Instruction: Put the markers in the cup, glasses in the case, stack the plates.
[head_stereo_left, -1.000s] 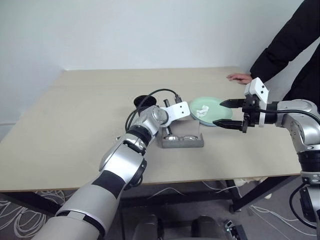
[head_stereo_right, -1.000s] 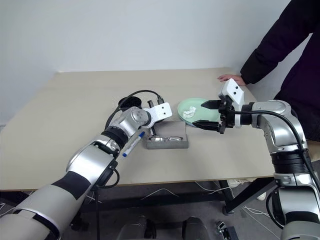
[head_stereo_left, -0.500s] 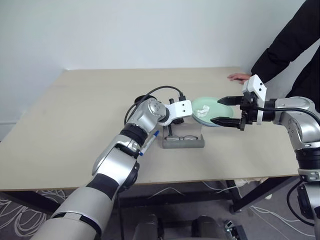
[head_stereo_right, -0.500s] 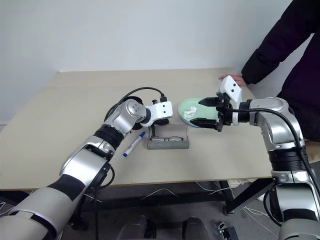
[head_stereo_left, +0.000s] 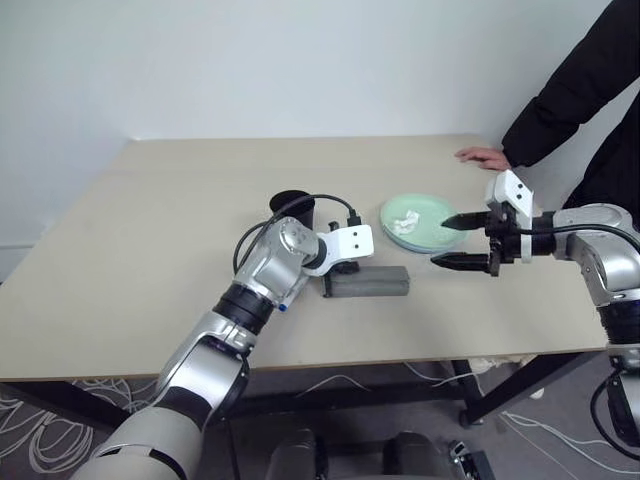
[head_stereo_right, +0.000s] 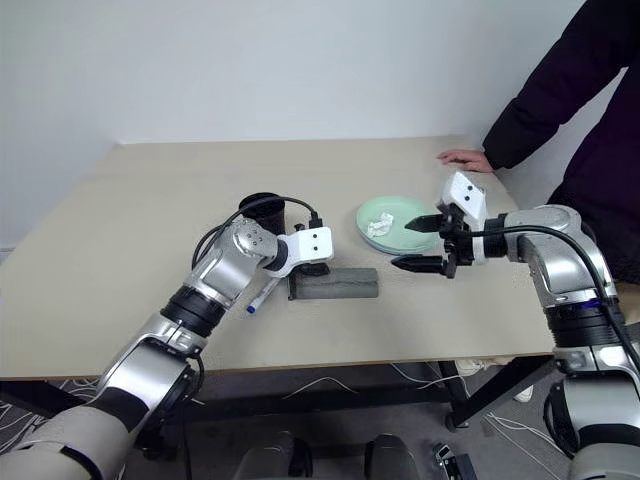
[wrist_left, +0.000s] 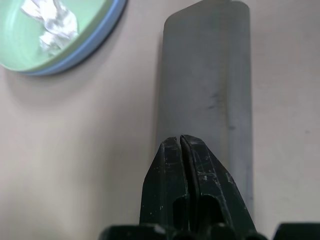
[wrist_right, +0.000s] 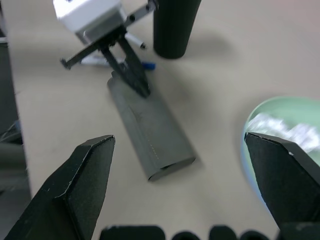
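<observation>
- Cup (head_stereo_right: 262, 208) stands upright toward the back left of the table (head_stereo_right: 120, 250), open end up, so it's ready for pens.
- Blue-capped marker (head_stereo_right: 259, 296) lies flat on the table just left of the case, not in the cup yet. Can't make out the second one properly.
- Left gripper (wrist_left: 184, 150) has its fingers pinched together on nothing, tip right at the left end of the case (head_stereo_right: 335, 284). The lid's down, so I'd guess it was used as a pusher.
- Plates (head_stereo_right: 385, 222) look stacked already, green on blue, tissue (head_stereo_right: 388, 222) on top.
- Right gripper (head_stereo_right: 415, 243) hangs spread wide and empty just right of the case, near the plates.
- A person's hand (head_stereo_right: 462, 158) rests on the far right edge.
</observation>
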